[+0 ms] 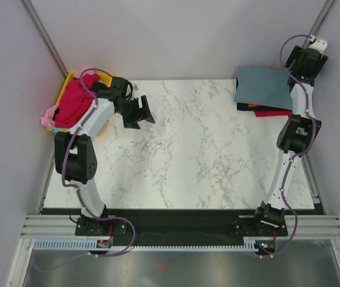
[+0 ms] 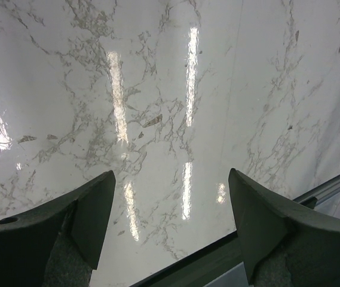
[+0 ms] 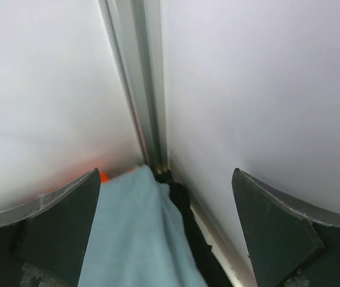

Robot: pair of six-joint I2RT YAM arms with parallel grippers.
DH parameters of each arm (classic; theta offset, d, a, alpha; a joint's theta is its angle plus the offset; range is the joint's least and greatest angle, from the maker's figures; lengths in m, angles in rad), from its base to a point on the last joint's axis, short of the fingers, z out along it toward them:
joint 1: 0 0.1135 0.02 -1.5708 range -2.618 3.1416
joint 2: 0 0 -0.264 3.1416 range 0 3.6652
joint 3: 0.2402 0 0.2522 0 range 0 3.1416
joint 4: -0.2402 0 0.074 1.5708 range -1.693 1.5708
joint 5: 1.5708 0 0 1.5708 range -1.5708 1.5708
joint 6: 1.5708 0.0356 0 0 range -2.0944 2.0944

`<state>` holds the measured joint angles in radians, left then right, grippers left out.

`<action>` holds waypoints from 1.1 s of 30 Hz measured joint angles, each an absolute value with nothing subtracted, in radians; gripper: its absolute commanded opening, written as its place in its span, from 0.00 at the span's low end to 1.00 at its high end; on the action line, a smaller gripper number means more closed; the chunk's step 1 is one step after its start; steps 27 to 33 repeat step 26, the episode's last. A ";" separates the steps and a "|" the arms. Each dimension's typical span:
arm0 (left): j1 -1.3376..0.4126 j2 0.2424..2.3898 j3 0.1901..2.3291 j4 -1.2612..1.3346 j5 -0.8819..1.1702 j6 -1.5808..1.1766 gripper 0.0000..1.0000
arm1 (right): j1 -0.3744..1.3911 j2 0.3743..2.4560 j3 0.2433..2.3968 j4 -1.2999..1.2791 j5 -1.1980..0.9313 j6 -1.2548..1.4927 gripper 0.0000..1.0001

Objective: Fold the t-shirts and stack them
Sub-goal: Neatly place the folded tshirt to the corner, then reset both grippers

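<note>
A folded slate blue-grey t-shirt (image 1: 262, 87) tops a stack at the table's far right, with red (image 1: 275, 112) and orange (image 1: 253, 106) edges showing beneath it. My right gripper (image 1: 311, 55) hangs open over the stack's far right corner, holding nothing. In the right wrist view the right gripper (image 3: 167, 173) stands wide above the blue-grey t-shirt (image 3: 134, 239), a black t-shirt (image 3: 198, 236) and an orange scrap (image 3: 105, 177). Crumpled magenta (image 1: 74, 103) and pink (image 1: 49, 117) t-shirts lie at the far left. My left gripper (image 1: 141, 118) is open just right of them, and the left wrist view shows the left gripper (image 2: 171, 173) over bare marble.
A yellow tray (image 1: 68, 79) holds the crumpled pile against the left wall. The white marble table (image 1: 199, 149) spans the middle. An aluminium corner post (image 3: 140, 89) and white walls (image 3: 265, 89) close in right behind the stack. The table's dark edge strip (image 2: 217, 257) shows below the left fingers.
</note>
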<state>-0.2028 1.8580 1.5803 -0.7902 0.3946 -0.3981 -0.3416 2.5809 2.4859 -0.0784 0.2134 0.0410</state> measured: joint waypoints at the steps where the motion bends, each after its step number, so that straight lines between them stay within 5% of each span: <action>1: -0.203 1.858 1.580 -0.790 0.394 -0.398 0.84 | -0.336 2.551 2.457 -0.064 0.228 0.056 0.98; 11: -0.203 1.808 1.574 -0.788 0.333 -0.398 0.84 | -0.268 1.879 1.948 0.007 0.165 0.349 0.98; 16: -0.202 1.721 1.543 -0.739 0.297 -0.398 0.84 | 0.095 1.506 1.481 0.099 0.162 0.408 0.98; 22: -0.202 1.644 1.484 -0.671 0.251 -0.396 0.84 | 0.490 1.481 1.065 -0.037 0.169 0.477 0.98; 26: -0.202 1.631 1.464 -0.646 0.221 -0.395 0.84 | 0.520 1.431 0.851 -0.131 0.154 0.529 0.98; 33: -0.202 1.631 1.464 -0.646 0.221 -0.395 0.84 | 0.520 1.431 0.851 -0.131 0.154 0.529 0.98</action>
